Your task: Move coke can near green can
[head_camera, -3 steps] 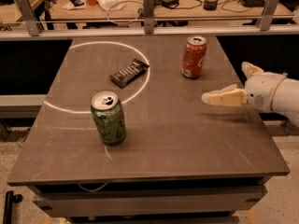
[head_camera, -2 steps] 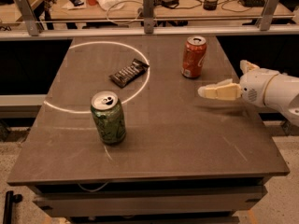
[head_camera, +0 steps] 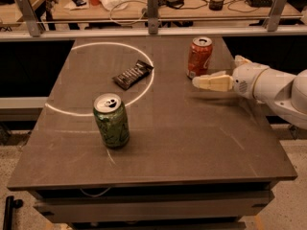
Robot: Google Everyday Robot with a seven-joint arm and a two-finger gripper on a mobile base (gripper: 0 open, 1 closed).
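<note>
Claw (head_camera: 213,80) at far right — cream, tapered; arm (head_camera: 276,85) white, rounded glossy shells.

Smooth table top (head_camera: 192,143), glossy alu coke can (head_camera: 199,56) & green can (head_camera: 111,121), matt plastic jaws beside coke can

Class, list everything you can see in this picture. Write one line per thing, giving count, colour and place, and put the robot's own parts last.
coke can: one, red-orange, upright at the far right of the table
green can: one, green, upright at the near left of the table
snack bar: one, dark wrapper, lying between the cans on the ring's right edge
ring: one, white, marked on the table's far left
table: one, dark grey-brown, fills the middle of the view
rail: one, metal, behind the table
desk: one, light wood, cluttered, at the back
gripper: one, cream, close to the coke can's base, on its near right
arm: one, white, reaching in from the right
</note>
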